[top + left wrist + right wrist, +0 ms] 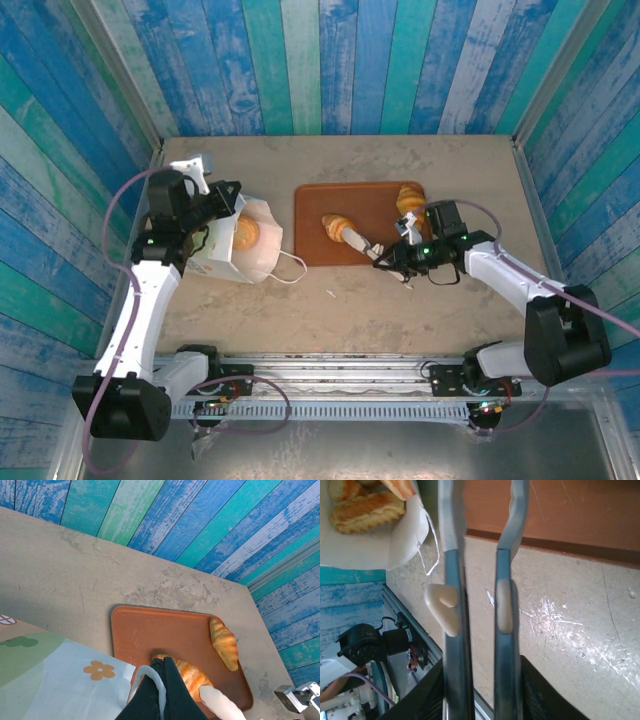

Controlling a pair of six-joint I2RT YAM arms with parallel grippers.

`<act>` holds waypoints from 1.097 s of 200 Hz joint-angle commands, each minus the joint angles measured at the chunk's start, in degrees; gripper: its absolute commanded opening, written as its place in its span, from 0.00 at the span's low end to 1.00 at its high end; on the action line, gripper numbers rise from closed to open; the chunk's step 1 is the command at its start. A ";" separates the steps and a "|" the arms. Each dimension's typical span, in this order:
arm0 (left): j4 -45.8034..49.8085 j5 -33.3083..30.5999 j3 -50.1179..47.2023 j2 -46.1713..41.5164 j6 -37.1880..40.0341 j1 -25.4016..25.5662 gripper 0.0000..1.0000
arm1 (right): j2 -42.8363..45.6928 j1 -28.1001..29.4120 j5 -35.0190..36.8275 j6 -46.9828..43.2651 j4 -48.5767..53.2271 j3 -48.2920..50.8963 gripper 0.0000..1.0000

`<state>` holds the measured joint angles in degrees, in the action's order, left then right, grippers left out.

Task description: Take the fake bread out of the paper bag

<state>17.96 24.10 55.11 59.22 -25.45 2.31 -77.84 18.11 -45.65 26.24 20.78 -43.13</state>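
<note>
Starting nearest the arm bases: right pincer sits at the near edge of the flat reddish-brown tray. Its long pale fingers are narrowly apart with nothing between them. The tips are just beside a ridged golden toy croissant lying on the tray; contact unclear. Risk: a sideways swing could nudge that croissant off the tray onto the sandy table.

Left of it, white paper shopping bag with flower print has its mouth open sideways toward the tray and golden fake bread inside, so the task looks part done. Its thin white loop handle lies toward the tray; the long fingers could snag it going in.

Left pincer is clamped on the bag's rim or handle, exact spot unclear. Thin hold: the paper may slip or tear and the mouth collapse.

Farthest, a second golden croissant rests at the tray's far right corner.
</note>
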 commanded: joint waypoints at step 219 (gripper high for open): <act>-3.65 0.06 -0.97 -1.48 1.10 -0.20 0.00 | -14.63 19.74 47.27 -10.19 42.24 -40.76 0.52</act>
<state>16.23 24.29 54.65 59.22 -25.39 2.31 -89.12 34.94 -3.57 14.44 57.17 -81.06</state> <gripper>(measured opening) 0.040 0.508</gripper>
